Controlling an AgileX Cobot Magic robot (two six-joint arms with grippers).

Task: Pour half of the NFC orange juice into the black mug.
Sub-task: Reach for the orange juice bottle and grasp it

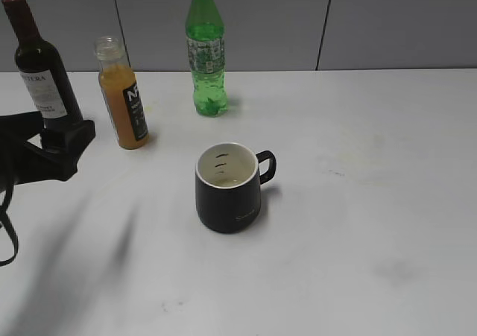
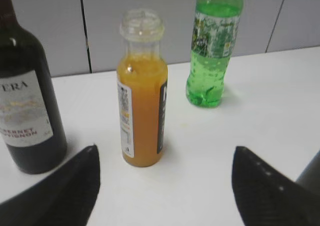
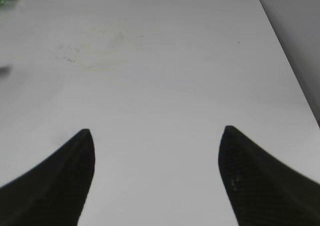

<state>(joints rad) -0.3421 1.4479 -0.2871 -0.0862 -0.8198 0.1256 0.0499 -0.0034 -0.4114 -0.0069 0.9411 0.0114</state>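
The NFC orange juice is a small capless clear bottle of orange liquid with a black label, upright at the back left of the table. It also shows in the left wrist view. The black mug stands near the table's middle, white inside, handle to the right. My left gripper is open and empty, with the juice bottle ahead of it between the fingertips' line. In the exterior view it sits at the left edge. My right gripper is open and empty over bare table.
A dark wine bottle stands left of the juice, close to my left gripper. A green soda bottle stands at the back, right of the juice. The white table ends at a grey wall behind.
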